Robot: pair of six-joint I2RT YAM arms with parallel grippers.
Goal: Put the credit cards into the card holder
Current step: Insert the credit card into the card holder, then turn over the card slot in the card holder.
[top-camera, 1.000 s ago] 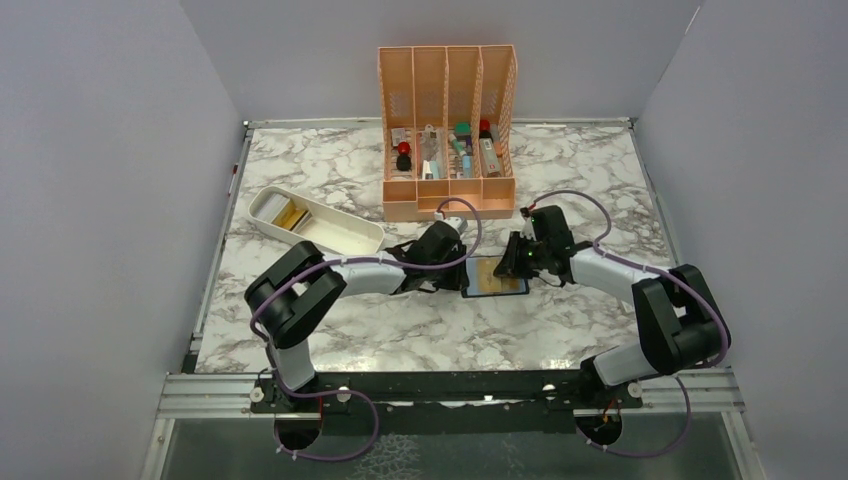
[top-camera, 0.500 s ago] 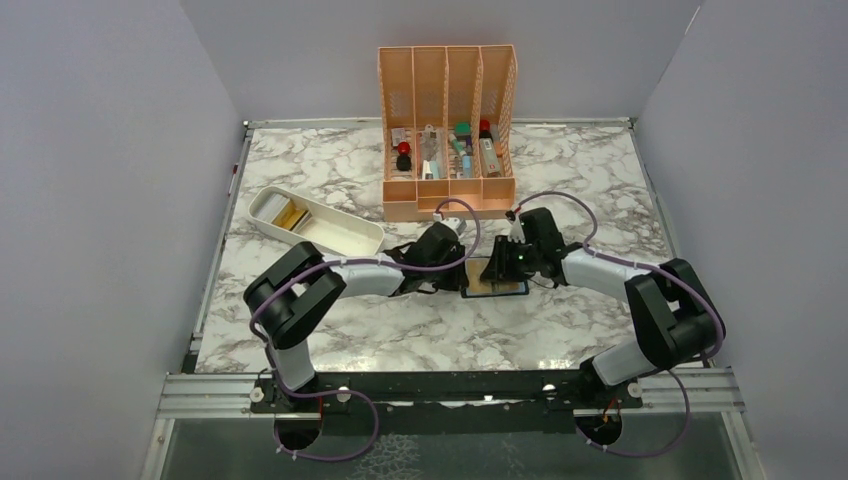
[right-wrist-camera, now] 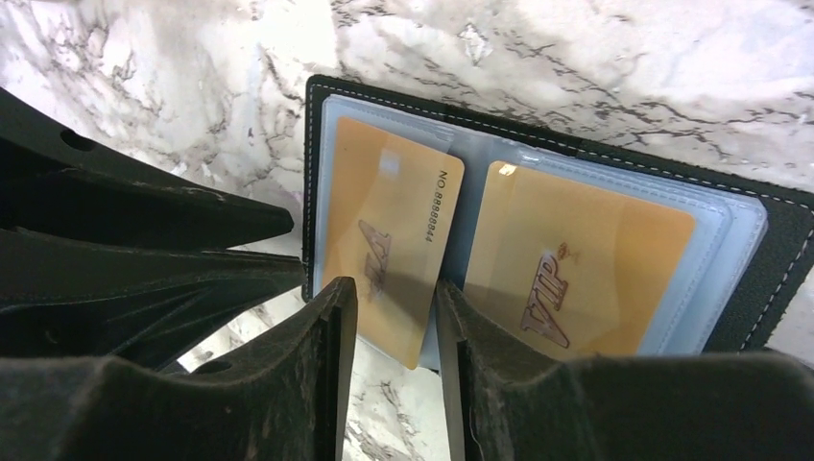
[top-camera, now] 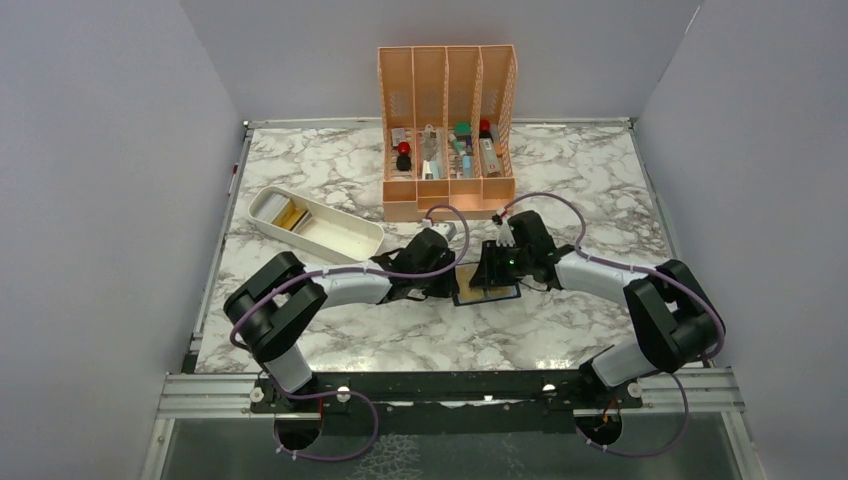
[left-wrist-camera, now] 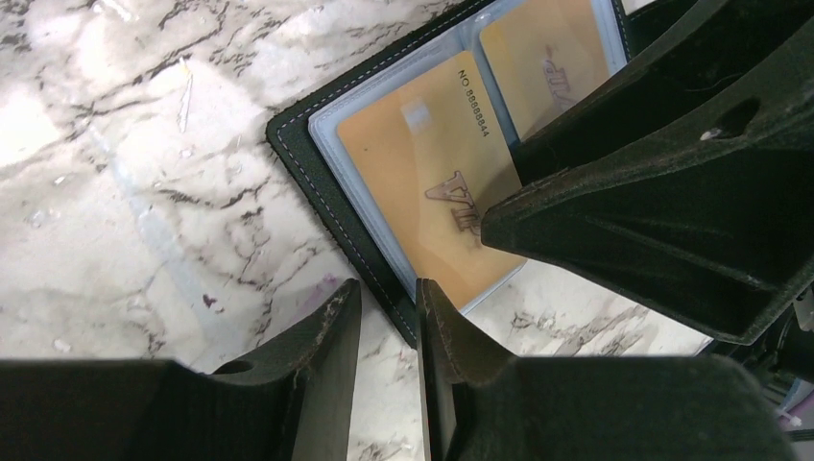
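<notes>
Plain grey walls box in a veined marble counter (top-camera: 330, 340), with an orange slotted organiser (top-camera: 447, 130) at the back and a white tray (top-camera: 362, 243) to the left, where more gold cards (top-camera: 292, 214) wait. The card holder (right-wrist-camera: 789, 252) lies open mid-counter, matte black with pale stitching and glossy bluish sleeves. I have both arms crowded over it for a reason. The left gripper (left-wrist-camera: 389, 285) sits at the holder's left edge, I judge to steady it. Its jaws are narrow and the stitched border runs into the gap, but I cannot tell whether they pinch it. The right gripper (right-wrist-camera: 395, 288) hovers over the numbered gold card (right-wrist-camera: 389, 240), jaws slightly apart and clasping nothing I can see. That card pokes out past the sleeve's lower edge. The second card (right-wrist-camera: 576, 269) sits fully sleeved under a sheen.
</notes>
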